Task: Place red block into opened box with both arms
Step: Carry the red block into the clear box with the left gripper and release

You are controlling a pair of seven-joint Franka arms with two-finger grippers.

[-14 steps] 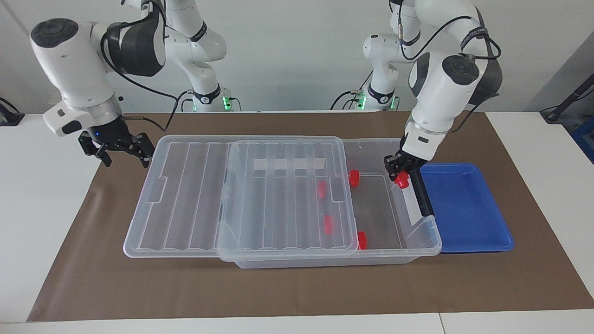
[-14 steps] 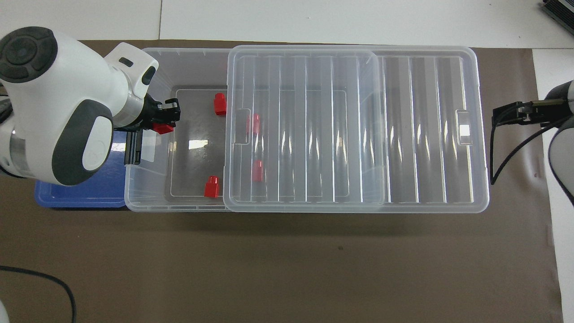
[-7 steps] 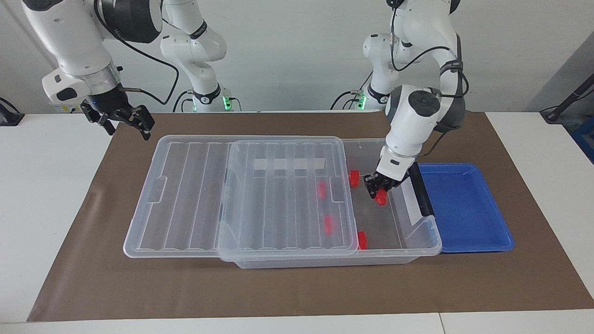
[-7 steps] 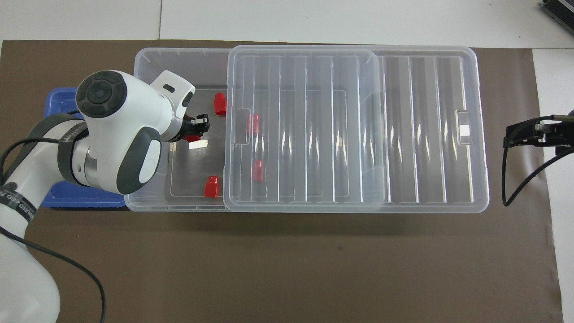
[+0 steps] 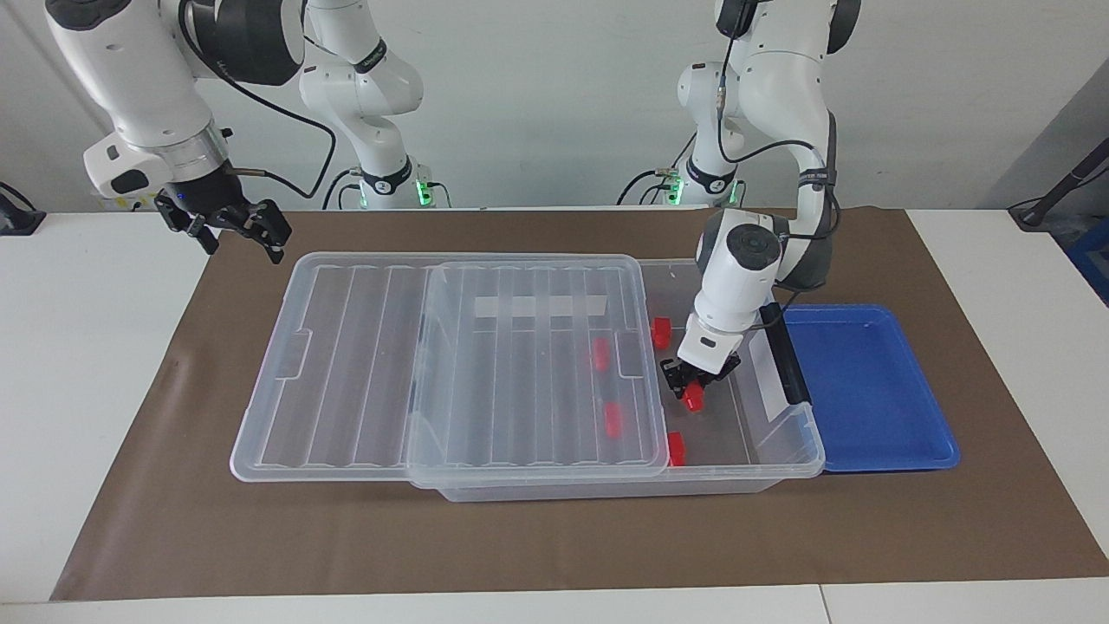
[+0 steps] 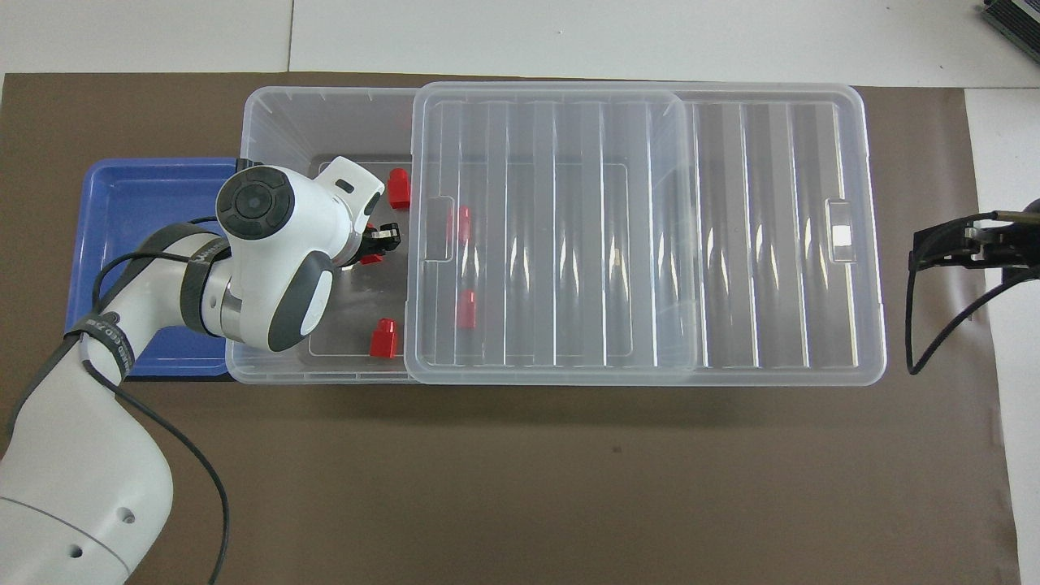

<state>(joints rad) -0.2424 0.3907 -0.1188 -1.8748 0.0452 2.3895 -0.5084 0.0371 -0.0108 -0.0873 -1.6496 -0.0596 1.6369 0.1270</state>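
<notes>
My left gripper (image 5: 689, 384) (image 6: 379, 244) is shut on a red block (image 5: 693, 399) (image 6: 371, 259) and hangs low inside the uncovered end of the opened box (image 5: 784, 472) (image 6: 325, 101). I cannot tell whether the block touches the box floor. Several other red blocks lie in the box: two in the uncovered part (image 5: 661, 332) (image 5: 676, 449) and two under the lid (image 5: 600, 354) (image 5: 612, 419). The ribbed clear lid (image 5: 520, 373) (image 6: 569, 227) sits slid toward the right arm's end. My right gripper (image 5: 230, 227) (image 6: 946, 244) waits open in the air past the lid's end.
A blue tray (image 5: 866, 390) (image 6: 138, 211) lies beside the box's black handle (image 5: 787, 364), at the left arm's end of the table. A brown mat (image 5: 554, 537) covers the table under everything.
My left gripper has carried the red block from above the box's handle end down into the box. The right gripper rose away from the lid's corner and now holds still.
</notes>
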